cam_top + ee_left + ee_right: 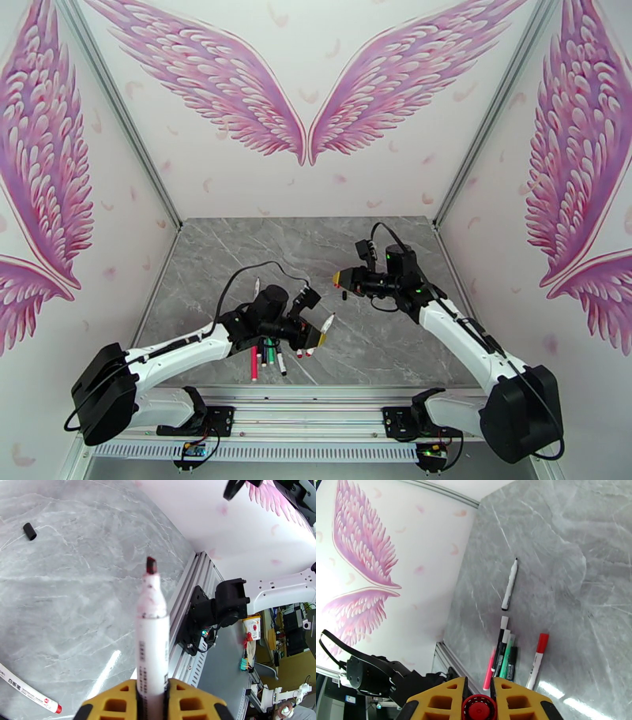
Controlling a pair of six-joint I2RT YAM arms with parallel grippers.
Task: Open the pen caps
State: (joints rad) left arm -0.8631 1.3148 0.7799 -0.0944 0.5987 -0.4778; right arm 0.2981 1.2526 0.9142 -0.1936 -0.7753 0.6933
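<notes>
The left gripper (152, 691) is closed narrowly on a slim white plastic pen barrel (152, 649), which is clamped between its yellow fingers (114, 703). The barrel's uncapped, red-stained tip is pointed away from the wrist, above the grey marble-patterned tabletop (71, 598).

The right gripper (478, 685) is closed on a round red plastic cap (479, 708), which is pinched between the two yellow pads. In the top view the cap is held apart from the barrel, and the two grippers are turned toward each other over the middle of the tabletop.

A short black cylindrical cap (29, 531) is laid loose on the tabletop. In the top view it lies between the two grippers, nearer the right one.

In the right wrist view, a tight cluster of black, green and pink marker pens (501, 655) is laid side by side near the table's edge; whether each is capped cannot be told. Just beside it, a second red cap (542, 642) is seated on a white pen. A white pen with an exposed black tip (509, 584) is laid apart from the cluster.
</notes>
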